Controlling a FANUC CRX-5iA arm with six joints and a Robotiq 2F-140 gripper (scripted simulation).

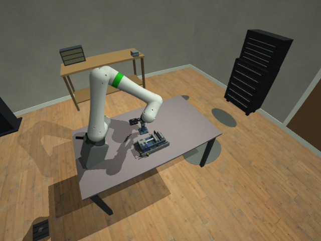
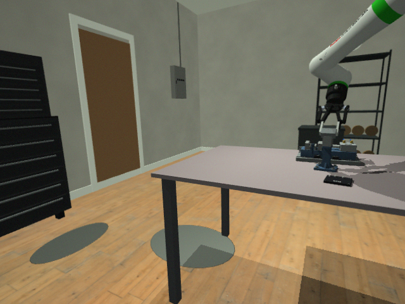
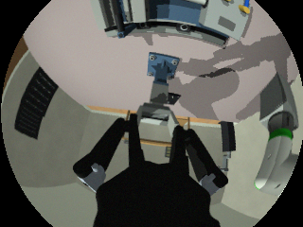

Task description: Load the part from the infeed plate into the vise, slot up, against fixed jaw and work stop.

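My gripper (image 2: 330, 130) is shut on the part (image 2: 328, 133), a small grey block, and holds it just above the blue V-block (image 2: 326, 160). In the wrist view the part (image 3: 155, 115) sits between my fingertips with the V-block (image 3: 163, 66) right beyond it. I cannot tell whether the part touches the V-block. The vise (image 1: 152, 141) stands beside the V-block with open jaws; it also shows in the wrist view (image 3: 167, 2). The dark infeed plate (image 2: 338, 180) lies flat on the table, bare, on the near side of the V-block; it also shows from above (image 1: 133, 121).
The arm's base (image 1: 94, 152) stands at the table's left end. A wooden shelf table (image 1: 101, 63) is behind it, a black tool cabinet (image 1: 256, 70) at the right, and a black rack (image 2: 356, 107) behind the vise.
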